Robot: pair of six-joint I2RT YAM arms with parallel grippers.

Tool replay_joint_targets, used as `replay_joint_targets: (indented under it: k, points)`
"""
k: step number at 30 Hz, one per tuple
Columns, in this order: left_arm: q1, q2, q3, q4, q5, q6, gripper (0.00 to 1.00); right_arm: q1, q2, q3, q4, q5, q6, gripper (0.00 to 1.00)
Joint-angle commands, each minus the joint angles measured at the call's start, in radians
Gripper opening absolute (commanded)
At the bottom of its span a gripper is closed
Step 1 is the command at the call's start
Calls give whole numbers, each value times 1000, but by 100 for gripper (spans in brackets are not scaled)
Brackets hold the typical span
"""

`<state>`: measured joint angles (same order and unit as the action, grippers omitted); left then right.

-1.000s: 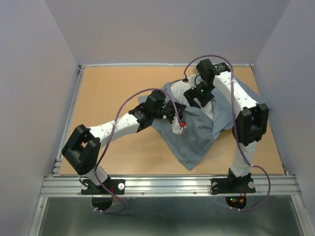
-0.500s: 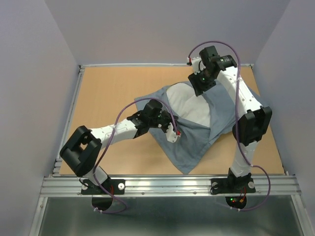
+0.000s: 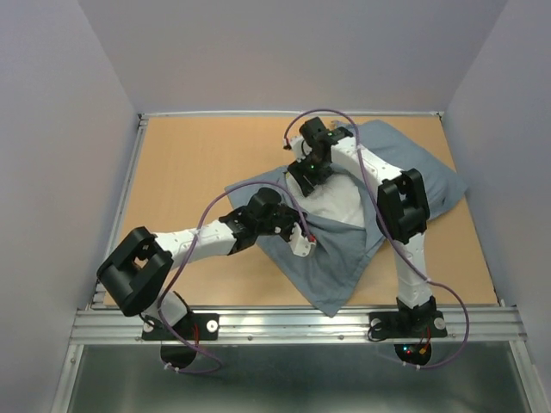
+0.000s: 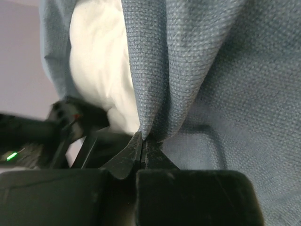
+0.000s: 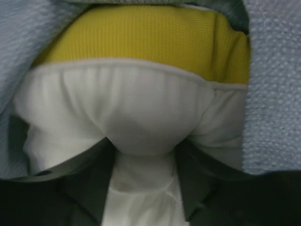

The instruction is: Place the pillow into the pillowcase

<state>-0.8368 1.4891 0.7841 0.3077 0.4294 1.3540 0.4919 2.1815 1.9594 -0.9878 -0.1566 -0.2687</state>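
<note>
While the pillow (image 3: 334, 205) is only partly covered, its bare white end is seen at the mouth of the pillowcase (image 3: 344, 258), near the middle of the table (image 3: 189, 163). The rest of it appears to be bulked under the grey-blue cloth towards the far right corner. Its long axis is therefore judged to run from that exposed end out to the far right.

The left gripper (image 4: 142, 141) is seen clamped on a pinched fold of the grey-blue cloth at the near side of the mouth, with the white filling just beyond it. The right gripper (image 5: 141, 160) is closing on a bunch of the pillow's white fabric. The yellow band (image 5: 141, 37) lies just past that bunch, and blue cloth is seen on both sides. From above, this gripper is found at the far side of the exposed end, so the bare part of the pillow lies between the two grippers.

The coming move is judged to turn on that arrangement. The pillow would have to be driven along its axis, away from the held hem and deeper to the right, or the hem drawn over the white end. The right arm is nearer the pillow and is closing on it, while the mouth is held by the left
</note>
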Motion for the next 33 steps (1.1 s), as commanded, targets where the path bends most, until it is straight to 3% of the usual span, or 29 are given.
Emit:
replay_joint_targets:
  k: [1, 3, 5, 7, 8, 11, 13, 19, 22, 26, 33]
  points:
    - [-1, -78, -49, 59, -96, -110, 4, -10, 18, -198, 47, 52, 14, 47]
    - [13, -119, -48, 53, -139, -244, 17, -19, 9, -229, 57, -7, 23, 37]
    - [50, -180, -11, -7, -169, -471, 30, -32, -8, -247, 61, -41, 31, 26]
    - [127, -225, 56, -127, -150, -634, 42, -41, -19, -251, 61, -72, 34, 24]
    - [158, -236, 78, -168, -132, -773, 46, -42, -20, -252, 63, -90, 39, 21]
    - [292, -243, 153, -294, -61, -982, 54, -50, -25, -255, 63, -126, 46, 20]
    - [323, -218, 171, -294, -107, -1191, 52, -55, -25, -260, 64, -159, 56, 16]
    - [331, 11, 368, -390, -164, -1492, 44, -58, -25, -252, 66, -182, 69, 15]
    - [337, 158, 481, -407, -131, -1569, 45, -59, -32, -258, 64, -179, 69, 15]
    - [338, 241, 523, -364, -98, -1633, 47, -61, -48, -281, 67, -181, 66, 15]
    - [338, 321, 505, -395, -49, -1701, 40, -75, -60, -303, 64, -173, 59, 15]
